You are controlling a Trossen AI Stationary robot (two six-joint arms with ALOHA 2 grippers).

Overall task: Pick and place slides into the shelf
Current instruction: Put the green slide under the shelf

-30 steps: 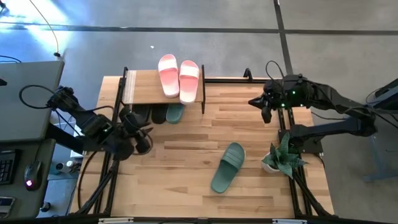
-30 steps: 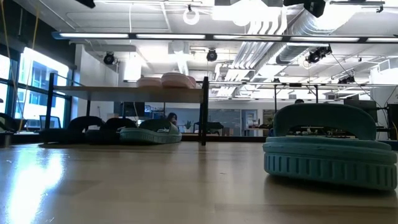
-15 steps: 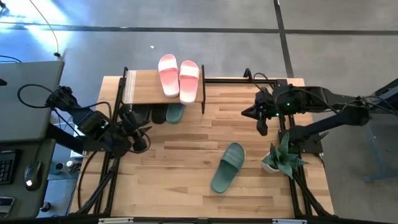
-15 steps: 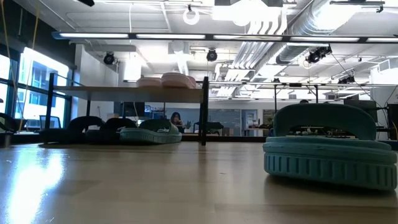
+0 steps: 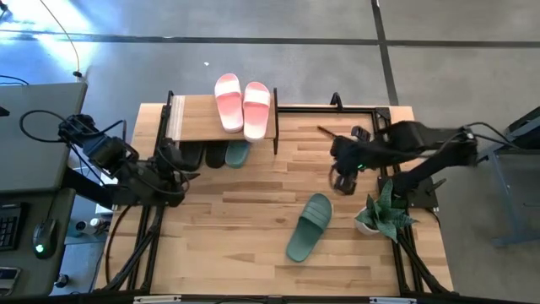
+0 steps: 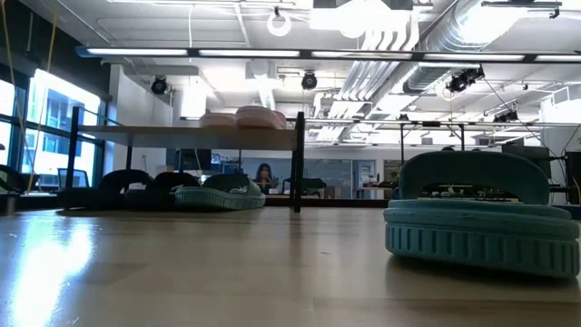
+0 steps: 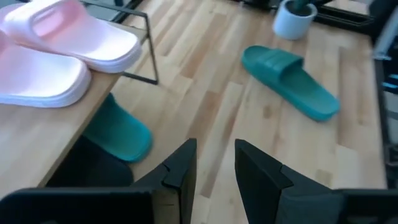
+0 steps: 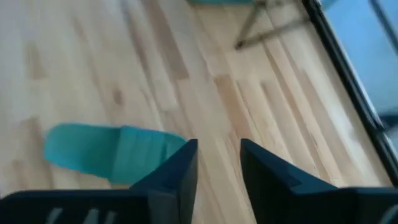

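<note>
Over the last second you swung the right gripper (image 5: pixel 341 180) inward and forward, off its spot near the tabletop's far right edge, until it hung over open wood just beyond the loose green slide (image 5: pixel 309 226). You raised the left gripper (image 5: pixel 173 160) slightly, keeping it near the shelf's (image 5: pixel 192 127) left end. In the room behind, a person (image 6: pixel 266 175) shifted slightly to the right.

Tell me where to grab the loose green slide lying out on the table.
Grip the green slide across its wide strap, coming straight down from above. It lies flat, sole down, and the raised strap arches over a hollow a finger could enter. The right gripper, open, is nearest.
</note>
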